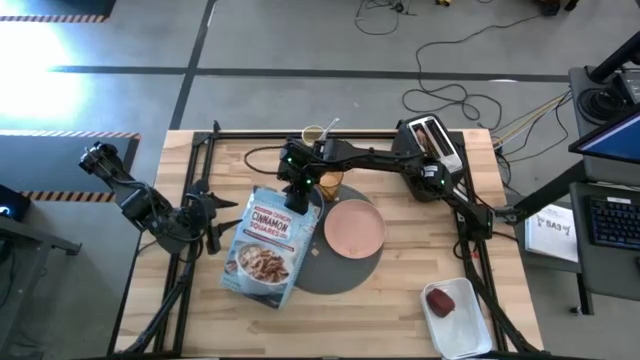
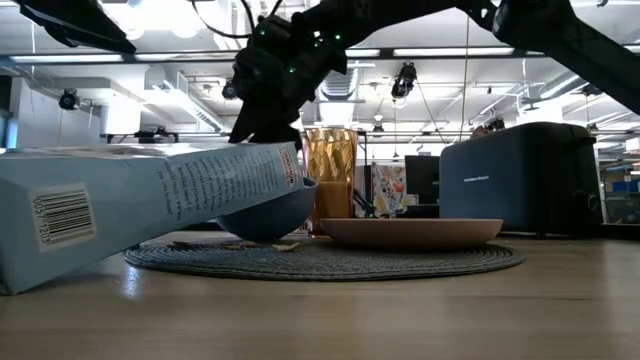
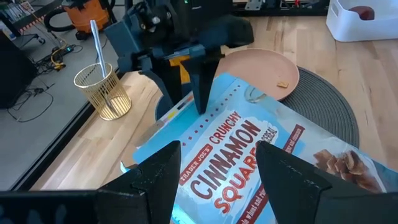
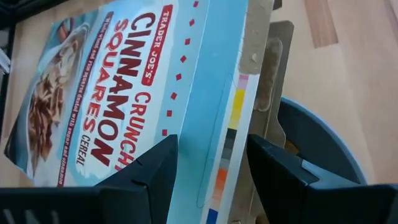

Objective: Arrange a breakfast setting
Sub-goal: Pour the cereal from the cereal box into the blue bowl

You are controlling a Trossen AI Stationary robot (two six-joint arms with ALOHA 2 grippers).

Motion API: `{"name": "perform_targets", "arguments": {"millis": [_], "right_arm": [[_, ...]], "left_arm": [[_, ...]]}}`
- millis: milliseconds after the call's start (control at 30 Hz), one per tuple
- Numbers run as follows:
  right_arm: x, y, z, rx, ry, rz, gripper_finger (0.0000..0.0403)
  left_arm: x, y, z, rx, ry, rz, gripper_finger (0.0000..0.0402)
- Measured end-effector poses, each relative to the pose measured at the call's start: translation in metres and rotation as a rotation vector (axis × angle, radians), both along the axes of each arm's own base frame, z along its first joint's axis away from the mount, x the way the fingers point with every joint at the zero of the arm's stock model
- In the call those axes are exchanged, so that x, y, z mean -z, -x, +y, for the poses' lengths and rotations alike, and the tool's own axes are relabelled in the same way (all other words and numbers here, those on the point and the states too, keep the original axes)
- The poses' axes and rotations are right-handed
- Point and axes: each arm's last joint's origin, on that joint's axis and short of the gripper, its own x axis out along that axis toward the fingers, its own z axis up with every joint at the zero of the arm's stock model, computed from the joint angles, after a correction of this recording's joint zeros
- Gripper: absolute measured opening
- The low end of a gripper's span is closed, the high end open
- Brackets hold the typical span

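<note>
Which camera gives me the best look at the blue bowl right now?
The low view: the blue bowl shows side-on on the grey mat, with the cereal box leaning on its rim. The right wrist view catches part of its rim beside the box flap. In the high and left wrist views the right arm and the box mostly hide it.

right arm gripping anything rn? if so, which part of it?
Not yet. The right gripper is part open around the cereal box's open top end, which rests on the blue bowl. The left gripper is open beside the box, holding nothing.
</note>
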Motion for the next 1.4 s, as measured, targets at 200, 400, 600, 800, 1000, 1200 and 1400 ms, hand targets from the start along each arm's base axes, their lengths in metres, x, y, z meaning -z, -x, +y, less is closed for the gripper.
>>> {"name": "perform_targets", "arguments": {"millis": [200, 400, 600, 800, 1000, 1200, 1400], "right_arm": [[-0.003, 0.0, 0.0, -0.01, 0.008, -0.014, 0.0182], [-0.004, -0.001, 0.003, -0.046, -0.058, -0.026, 0.018], [-0.005, -0.002, 0.007, -0.08, -0.114, -0.046, 0.0158], [-0.006, -0.002, 0.008, -0.115, -0.159, -0.062, 0.0105], [-0.008, -0.003, 0.011, -0.152, -0.214, -0.08, 0.0035], [-0.009, -0.004, 0.011, -0.139, -0.237, -0.088, 0.0009], [-0.012, -0.005, 0.018, -0.174, -0.277, -0.099, 0.0008]], "left_arm": [[0.0, 0.001, 0.001, -0.001, 0.001, 0.0, 0.0194], [0.0, 0.001, 0.001, 0.0, 0.0, 0.0, 0.0194], [0.0, 0.001, 0.001, -0.001, 0.0, 0.001, 0.0194], [0.0, 0.001, 0.001, -0.001, -0.001, 0.002, 0.0194], [0.0, 0.002, 0.001, -0.001, -0.001, 0.001, 0.0194], [0.0, 0.002, 0.001, -0.001, -0.001, 0.002, 0.0194], [-0.001, 0.002, 0.002, -0.001, -0.003, -0.001, 0.0194]]}}
